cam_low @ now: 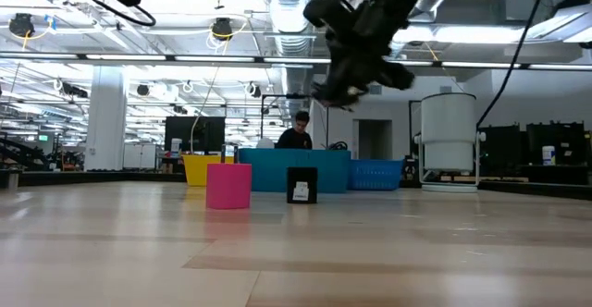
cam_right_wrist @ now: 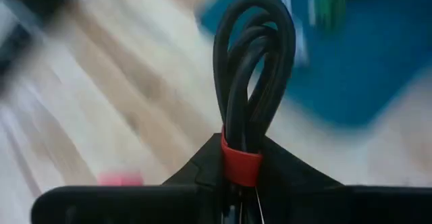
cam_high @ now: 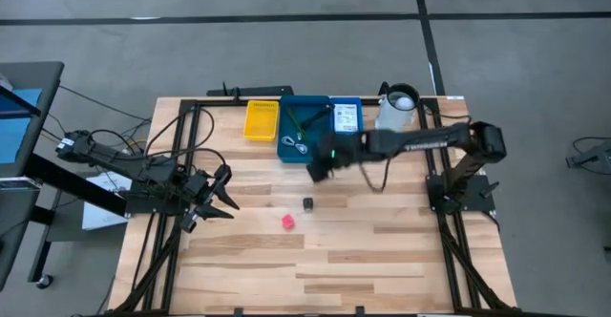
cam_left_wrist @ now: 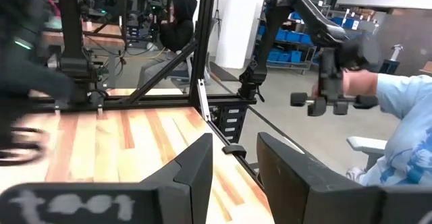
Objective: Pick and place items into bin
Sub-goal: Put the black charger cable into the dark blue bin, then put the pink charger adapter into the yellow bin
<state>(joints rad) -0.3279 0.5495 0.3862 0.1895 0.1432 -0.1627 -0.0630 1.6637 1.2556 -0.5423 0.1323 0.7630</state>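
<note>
The right gripper [cam_high: 320, 167] hangs above the table just in front of the blue bin [cam_high: 304, 137], its jaws closed on a black coiled cable [cam_right_wrist: 251, 89] bound by a red band, the loop standing up between the fingers. A pink cube [cam_high: 286, 221] and a small black block [cam_high: 309, 203] sit on the wooden table [cam_high: 382, 260], near each other. The left gripper [cam_high: 221, 195] waits high at the table's left side with its jaws part open, holding nothing.
</note>
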